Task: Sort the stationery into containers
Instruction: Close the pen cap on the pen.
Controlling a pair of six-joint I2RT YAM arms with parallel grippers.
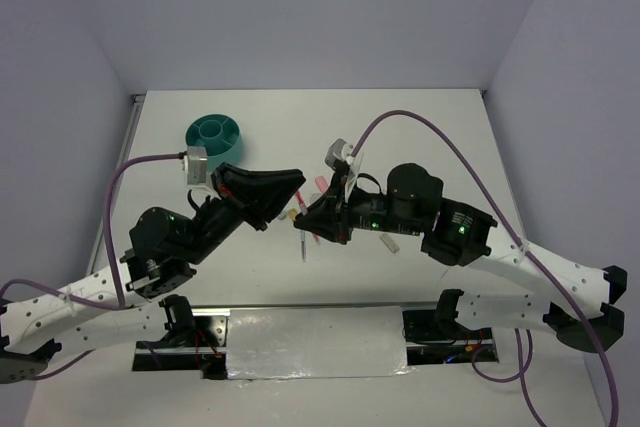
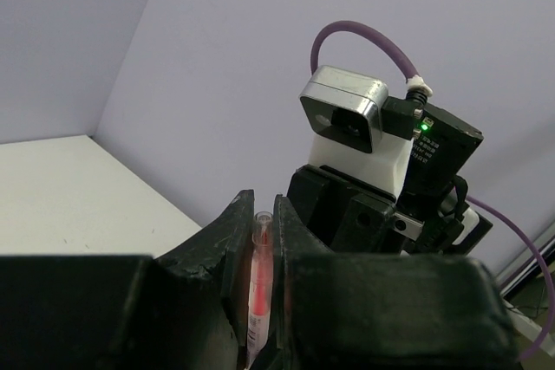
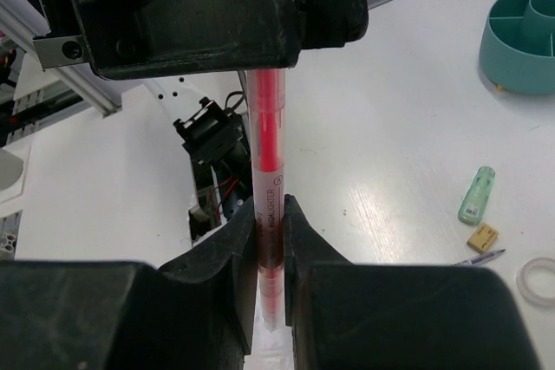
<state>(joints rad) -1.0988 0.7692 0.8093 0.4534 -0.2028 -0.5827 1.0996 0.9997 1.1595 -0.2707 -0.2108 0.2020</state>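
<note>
A pink highlighter pen (image 3: pixel 268 127) is held in the air between both grippers. My right gripper (image 3: pixel 270 205) is shut on its lower part. My left gripper (image 2: pixel 264 205) is shut on its other end (image 2: pixel 258 275), and its black body shows at the top of the right wrist view. In the top view the two grippers (image 1: pixel 290 192) (image 1: pixel 318 213) meet over the table's middle. The round teal organizer (image 1: pixel 213 132) stands at the far left, apart from both, and also shows in the right wrist view (image 3: pixel 520 41). A thin dark pen (image 1: pixel 303 245) lies on the table below the grippers.
A mint-green block (image 3: pixel 476 195), a brown block (image 3: pixel 482 236), a pen tip (image 3: pixel 477 257) and a white tape ring (image 3: pixel 538 279) lie on the white table. A beige block (image 1: pixel 388 243) lies by the right arm. Grey walls enclose the table.
</note>
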